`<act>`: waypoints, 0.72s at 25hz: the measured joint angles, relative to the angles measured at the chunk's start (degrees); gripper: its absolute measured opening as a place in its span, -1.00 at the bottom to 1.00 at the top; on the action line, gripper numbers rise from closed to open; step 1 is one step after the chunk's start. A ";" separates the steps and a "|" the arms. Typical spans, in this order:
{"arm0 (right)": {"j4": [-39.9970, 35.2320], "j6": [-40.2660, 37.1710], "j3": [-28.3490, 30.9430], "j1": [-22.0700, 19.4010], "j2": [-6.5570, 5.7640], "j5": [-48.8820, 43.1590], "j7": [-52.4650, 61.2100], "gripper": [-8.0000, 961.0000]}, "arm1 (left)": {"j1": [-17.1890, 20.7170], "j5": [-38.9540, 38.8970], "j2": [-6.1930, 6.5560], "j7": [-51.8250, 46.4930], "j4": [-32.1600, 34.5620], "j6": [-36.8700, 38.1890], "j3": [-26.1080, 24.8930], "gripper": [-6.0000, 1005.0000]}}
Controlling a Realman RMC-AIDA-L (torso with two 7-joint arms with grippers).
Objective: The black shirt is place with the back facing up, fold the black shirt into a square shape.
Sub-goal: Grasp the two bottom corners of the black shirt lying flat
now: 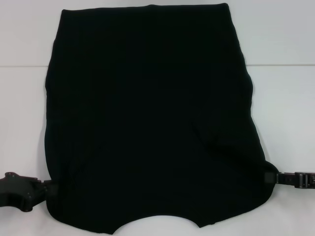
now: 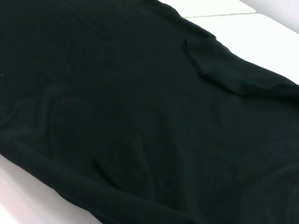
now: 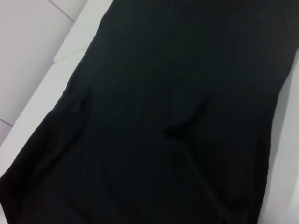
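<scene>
Black matte fabric covers most of the white table (image 1: 285, 98) — the black shirt (image 1: 147, 113) lies flat, neckline curve at the near edge toward the robot, straight hem at the far edge. Both sleeves look already folded in over the body: a diagonal fold edge shows on the right half in the head view, and both wrist views show a raised fabric ridge on the cloth. Left tool (image 1: 47, 186) sits at the near left edge of the shirt, touching or just over it; right tool (image 1: 270, 177) sits at the near right edge, at the shoulder bulge. Cannot tell for either tool whether it is apart, together, or clamped on cloth — the tips merge with the black fabric, and neither wrist view shows its own tips. Handling judgement: soft, light, limp material; it will drape and sag between two hold points and may slide on the smooth table, so layers could shift. Best hold, as I judge it, is the two near corners at the shoulders, pinching all layers, then carrying them toward the far hem to halve the length into a square. No containers in view.
</scene>
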 joint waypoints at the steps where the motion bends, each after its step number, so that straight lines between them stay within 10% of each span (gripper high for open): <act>1: -0.03 0.08 0.12 0.01 0.09 0.01 -0.02 0.04 | 0.00 0.00 0.02 0.00 0.00 0.00 0.00 -0.83; 13: -0.26 -0.76 1.64 -1.78 -0.15 0.44 -0.98 -0.90 | 0.41 -0.94 -0.06 -0.31 0.01 0.42 -0.65 -0.83; 18: -0.91 -4.80 3.83 -4.45 -0.42 0.46 -3.69 -0.92 | 0.83 -3.62 -0.02 -0.66 0.04 3.81 -5.96 -0.83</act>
